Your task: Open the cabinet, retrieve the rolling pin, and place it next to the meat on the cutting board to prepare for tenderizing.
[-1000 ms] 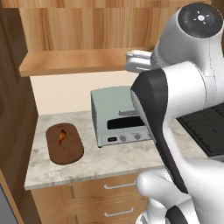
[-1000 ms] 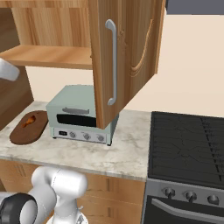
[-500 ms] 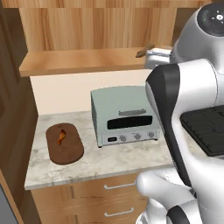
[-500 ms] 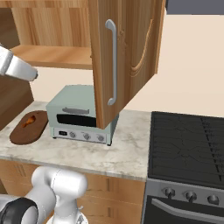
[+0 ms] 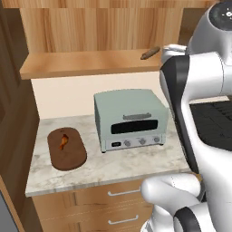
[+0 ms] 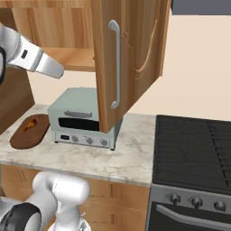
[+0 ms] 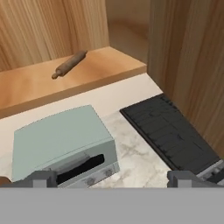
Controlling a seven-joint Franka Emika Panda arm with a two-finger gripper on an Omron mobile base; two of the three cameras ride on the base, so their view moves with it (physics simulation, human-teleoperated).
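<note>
The cabinet [image 6: 131, 58] stands open: in the right base view one of its carved doors is swung out toward the camera, its long silver bar handle [image 6: 116, 63] running down the panel's edge, and the bottom shelf [image 5: 90, 63] lies lit inside. Below it runs the marble counter [image 5: 113, 170], with low drawers [image 5: 113, 195] under its front edge and a black stove [image 6: 194, 153] beside it on the right.

On the counter sits a pale green toaster oven [image 5: 131, 120], roughly under the middle of the shelf. To its left, apart from it, lies the cutting board [image 5: 66, 148], a dark oval slab, and on the board's far half rests the meat [image 5: 63, 141], a thin orange-brown strip.

The rolling pin [image 7: 69, 64] is on the cabinet shelf, lying at a slant near the shelf's right-hand end and close to its back edge; in the left base view it shows as a short dark rod [image 5: 150, 53] just left of the robot's white arm.

The hand [image 7: 112, 177] hovers in front of the open cabinet, above the toaster oven and counter, with its two fingers spread as wide as they go and nothing between them. From the hand view the rolling pin lies ahead of the hand and up to the left of its fingers [image 7: 43, 177], well apart from them, with the toaster oven's top in between.
</note>
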